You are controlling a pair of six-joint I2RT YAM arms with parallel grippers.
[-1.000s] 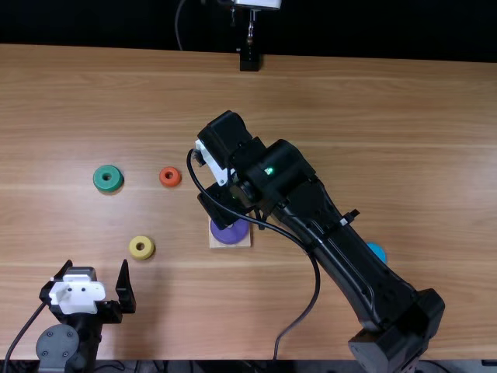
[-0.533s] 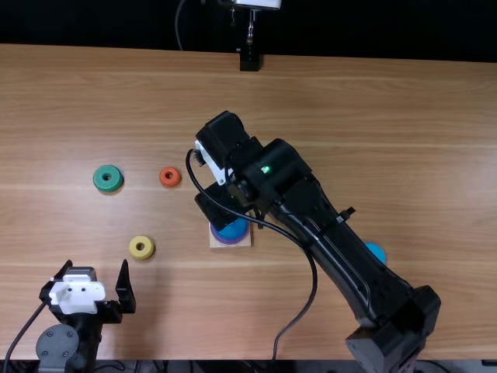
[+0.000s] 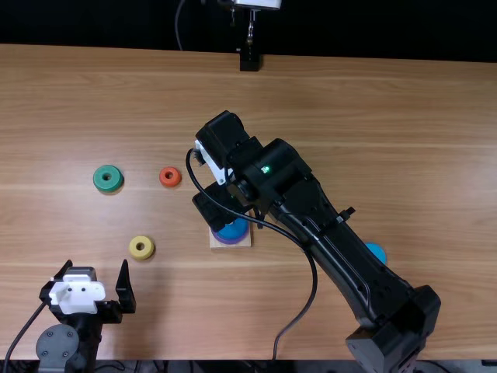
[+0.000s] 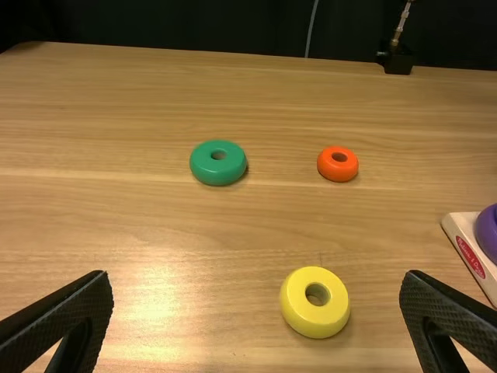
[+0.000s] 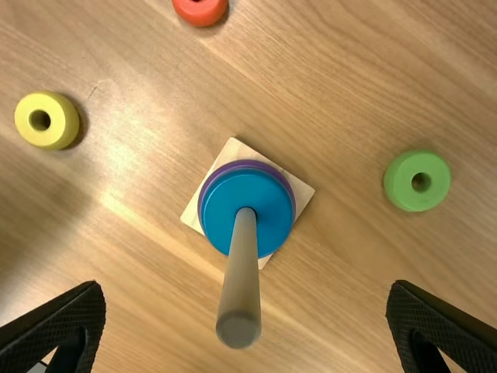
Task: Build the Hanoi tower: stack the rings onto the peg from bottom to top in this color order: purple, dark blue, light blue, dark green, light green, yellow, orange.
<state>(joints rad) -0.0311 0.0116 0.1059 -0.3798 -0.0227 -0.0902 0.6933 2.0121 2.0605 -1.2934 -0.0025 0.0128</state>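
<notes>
Brought the dark blue ring (image 5: 221, 210) onto the purple ring (image 3: 229, 241), with only purple showing there a second ago. Released at the right tool (image 5: 247, 287), fingers spread wide; likewise at the left tool (image 4: 257, 276). Two of seven apparently done, around the peg (image 5: 239, 287).

Left to stack from the desk (image 3: 373, 116): light blue ring (image 3: 377, 251), partly under the right arm (image 3: 334, 233), dark green ring (image 3: 108, 178), light green ring (image 5: 404, 180), yellow ring (image 4: 299, 308), orange ring (image 4: 338, 169). Should find ample room around each; must clear the peg's top first.
</notes>
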